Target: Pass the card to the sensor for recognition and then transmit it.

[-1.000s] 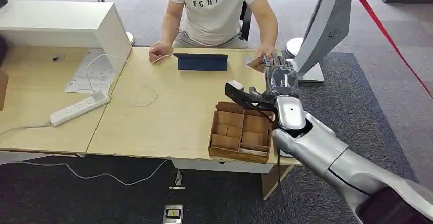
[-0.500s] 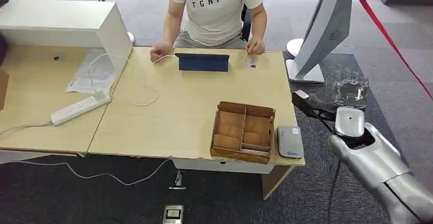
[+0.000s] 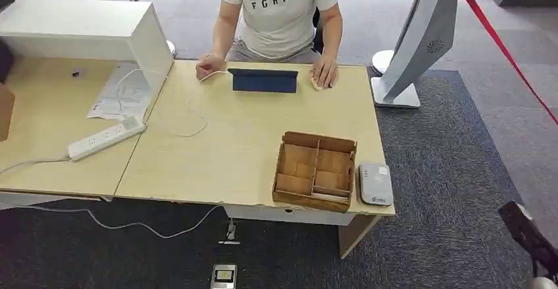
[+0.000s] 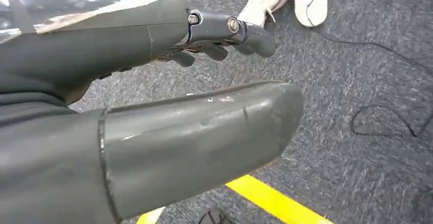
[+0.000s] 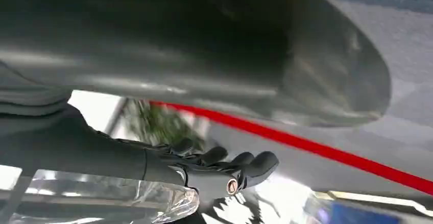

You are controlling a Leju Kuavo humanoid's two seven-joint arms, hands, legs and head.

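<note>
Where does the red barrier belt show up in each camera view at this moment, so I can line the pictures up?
Head view: the red belt runs diagonally down the upper right, from the white kiosk.
Right wrist view: the belt is a slanted red band across the background.
Left wrist view: faces grey carpet and a yellow floor line instead.
Shared landmark: the grey carpet, also around the desk in the head view.

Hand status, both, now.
Left hand: open, holding nothing, hanging over the carpet.
Right hand: open, holding nothing, thumb apart from the fingers.
</note>
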